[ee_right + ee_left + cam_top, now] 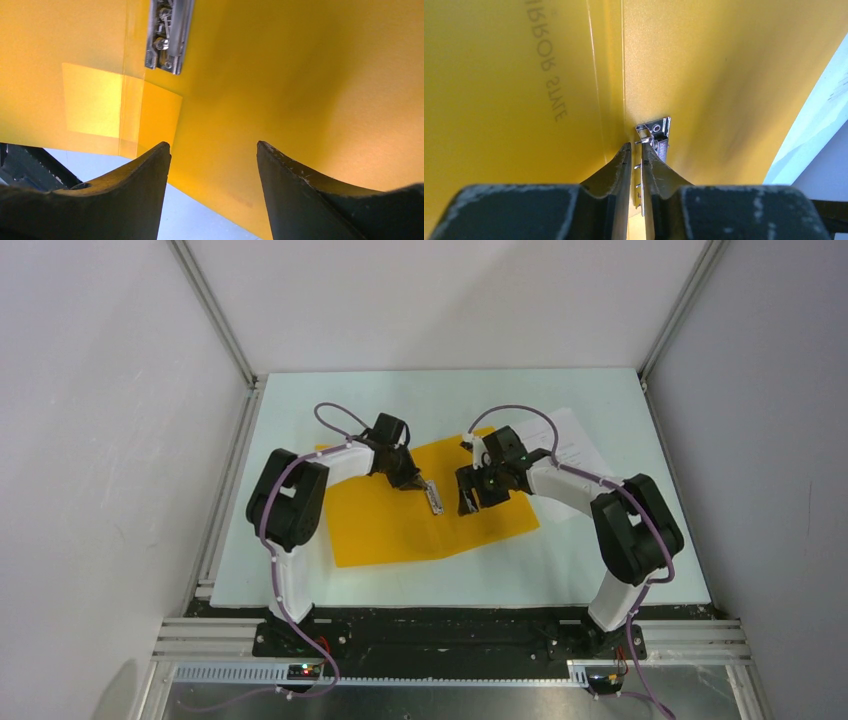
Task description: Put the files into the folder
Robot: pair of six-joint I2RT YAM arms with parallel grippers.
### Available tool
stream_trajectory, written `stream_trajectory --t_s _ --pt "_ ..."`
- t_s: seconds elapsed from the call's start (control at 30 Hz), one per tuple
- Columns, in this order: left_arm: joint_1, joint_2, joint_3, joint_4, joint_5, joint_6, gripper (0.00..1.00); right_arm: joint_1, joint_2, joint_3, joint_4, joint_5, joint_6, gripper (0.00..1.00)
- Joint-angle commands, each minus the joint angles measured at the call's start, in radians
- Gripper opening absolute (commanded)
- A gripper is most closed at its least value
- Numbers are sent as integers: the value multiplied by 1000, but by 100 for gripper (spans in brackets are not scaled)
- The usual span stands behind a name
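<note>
The orange-yellow folder (400, 525) lies open and flat in the middle of the table, with its metal clip (435, 500) at the spine. My left gripper (425, 485) is down at that clip. In the left wrist view its jaws (636, 146) are nearly together around the clip's upright toothed metal strip (656, 129). My right gripper (470, 502) hovers open over the right cover (300, 75) near its front edge, nothing between the fingers, the clip (167, 35) ahead of it. The files (580, 440), white printed sheets, lie at the back right, partly under my right arm.
The folder rests on a pale table top (600, 570) boxed in by white walls and aluminium rails (225, 500). My right arm's elbow (635, 525) stands over the table's right side. Bare table (190, 215) shows below the folder's edge.
</note>
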Motion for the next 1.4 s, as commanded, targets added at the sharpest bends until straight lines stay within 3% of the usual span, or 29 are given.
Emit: stream_trajectory --t_s 0.0,0.2,0.27,0.3,0.5,0.87,1.37 --pt "-16 34 26 -8 -39 -32 17 59 -7 25 20 24 -36 68" --pt "-30 53 31 -7 -49 -59 14 120 6 103 12 92 14 54" --pt "-30 58 29 -7 -47 -68 13 132 12 116 26 97 12 41" --pt "-30 59 28 -7 -45 -77 11 137 18 124 40 116 5 29" --pt "-31 74 22 -8 -29 -136 7 200 61 168 81 227 -11 0" --pt "-32 72 -25 -4 -3 -251 5 284 152 203 87 456 2 6" --pt "-31 76 -31 -4 -4 -254 4 287 212 244 71 464 -18 10"
